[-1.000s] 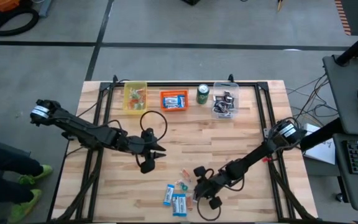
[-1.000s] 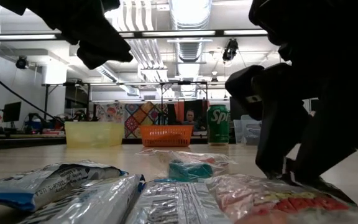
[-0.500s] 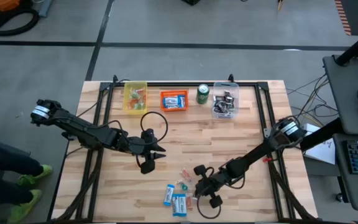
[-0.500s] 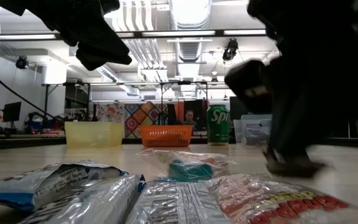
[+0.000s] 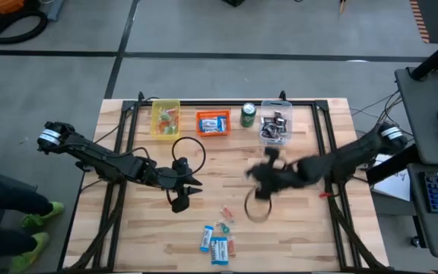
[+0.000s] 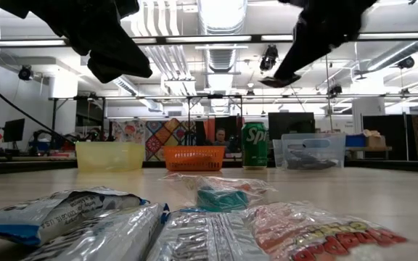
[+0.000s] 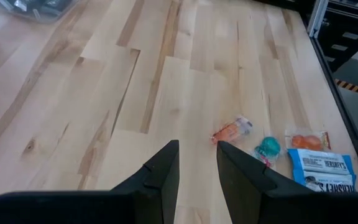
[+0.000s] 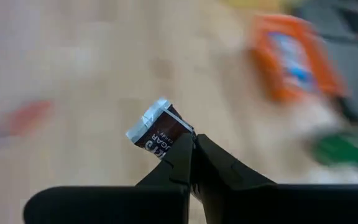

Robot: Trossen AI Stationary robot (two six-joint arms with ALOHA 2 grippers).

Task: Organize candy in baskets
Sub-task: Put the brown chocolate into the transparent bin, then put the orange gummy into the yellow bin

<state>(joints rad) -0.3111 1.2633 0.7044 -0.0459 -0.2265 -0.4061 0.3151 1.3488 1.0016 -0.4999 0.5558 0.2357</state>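
My right gripper (image 5: pixel 258 177) is up over the table's middle, shut on a dark brown mini bar (image 8: pixel 158 132). My left gripper (image 5: pixel 197 185) hovers left of the middle, its fingers (image 7: pixel 166 168) a little apart and empty. Loose candy lies near the front edge: blue-and-white bars (image 5: pixel 214 243) and small sweets (image 5: pixel 226 216). The yellow basket (image 5: pixel 166 119), the orange basket (image 5: pixel 213 122) and the clear basket (image 5: pixel 275 125) stand in a row at the far edge, each with candy in it. My right gripper pinches one end of the dark mini bar (image 8: pixel 171 143) between its two fingertips. The rest of the bar, with its silver crimped end (image 8: pixel 143 124), sticks out past the tips. The bar is lifted clear of the table.
A green soda can (image 5: pixel 248 115) stands between the orange and clear baskets. Black frame rails run along the table's left and right sides. In the left wrist view an orange sweet (image 7: pixel 232 130), a teal sweet (image 7: pixel 267 148) and a blue-and-white bar (image 7: pixel 322 168) lie ahead.
My right gripper has risen from the candy pile near the front edge and swung quickly toward the far edge and the clear basket, carrying the dark mini bar. In the low view it has left the table top and gone up high.
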